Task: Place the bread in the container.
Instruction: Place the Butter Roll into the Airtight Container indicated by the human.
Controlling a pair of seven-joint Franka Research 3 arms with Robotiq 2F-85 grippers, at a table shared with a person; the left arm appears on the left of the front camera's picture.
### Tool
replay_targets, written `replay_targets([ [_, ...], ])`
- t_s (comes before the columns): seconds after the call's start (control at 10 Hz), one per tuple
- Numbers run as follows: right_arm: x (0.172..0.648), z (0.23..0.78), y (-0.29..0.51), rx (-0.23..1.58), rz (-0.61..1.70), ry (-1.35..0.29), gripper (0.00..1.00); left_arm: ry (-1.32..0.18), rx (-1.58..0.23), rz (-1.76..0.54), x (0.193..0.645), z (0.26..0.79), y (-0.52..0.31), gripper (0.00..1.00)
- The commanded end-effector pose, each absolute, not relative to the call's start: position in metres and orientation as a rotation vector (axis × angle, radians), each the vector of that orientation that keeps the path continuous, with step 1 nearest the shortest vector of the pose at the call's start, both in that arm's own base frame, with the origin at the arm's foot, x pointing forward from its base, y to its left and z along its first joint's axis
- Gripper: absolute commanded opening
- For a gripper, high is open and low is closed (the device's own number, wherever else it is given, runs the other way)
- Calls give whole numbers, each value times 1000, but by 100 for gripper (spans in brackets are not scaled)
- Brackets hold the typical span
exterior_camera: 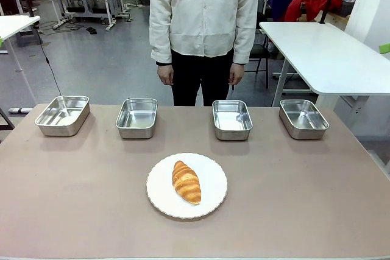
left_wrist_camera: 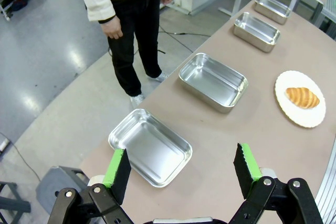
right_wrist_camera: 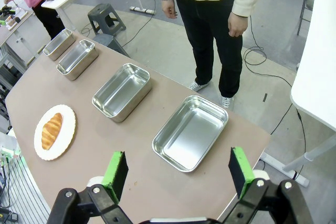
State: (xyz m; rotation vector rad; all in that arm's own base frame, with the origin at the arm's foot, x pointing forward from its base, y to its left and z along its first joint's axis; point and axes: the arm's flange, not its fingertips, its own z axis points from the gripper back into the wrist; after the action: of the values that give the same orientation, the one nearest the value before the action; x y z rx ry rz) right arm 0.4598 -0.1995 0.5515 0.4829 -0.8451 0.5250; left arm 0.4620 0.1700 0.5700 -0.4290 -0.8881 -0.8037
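The bread, a golden-brown croissant (exterior_camera: 186,181), lies on a round white plate (exterior_camera: 213,175) at the table's near middle. Behind it stands a row of several identical steel trays, all holding nothing: far left (exterior_camera: 62,115), left of centre (exterior_camera: 136,117), right of centre (exterior_camera: 232,119), far right (exterior_camera: 303,118). I cannot tell which one is the container. My left gripper (left_wrist_camera: 182,174) is open, high above the leftmost tray (left_wrist_camera: 150,147), with the croissant (left_wrist_camera: 302,97) far off. My right gripper (right_wrist_camera: 178,174) is open, high above the rightmost tray (right_wrist_camera: 190,132), the croissant (right_wrist_camera: 51,129) distant.
A person stands at the table's far edge between the two middle trays, hands (exterior_camera: 165,75) hanging at their sides. The brown tabletop (exterior_camera: 292,193) is bare around the plate. A white side table (exterior_camera: 329,53) stands off to the far right.
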Motion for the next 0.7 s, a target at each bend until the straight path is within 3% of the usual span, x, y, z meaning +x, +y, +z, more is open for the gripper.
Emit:
replay_targets([
  [0.0,460,552,-199,484,526,-848,100,-891,-431,-814,461,570,171,100],
  [0.6,460,552,-199,484,526,-848,100,-891,-431,-814,461,570,171,100],
])
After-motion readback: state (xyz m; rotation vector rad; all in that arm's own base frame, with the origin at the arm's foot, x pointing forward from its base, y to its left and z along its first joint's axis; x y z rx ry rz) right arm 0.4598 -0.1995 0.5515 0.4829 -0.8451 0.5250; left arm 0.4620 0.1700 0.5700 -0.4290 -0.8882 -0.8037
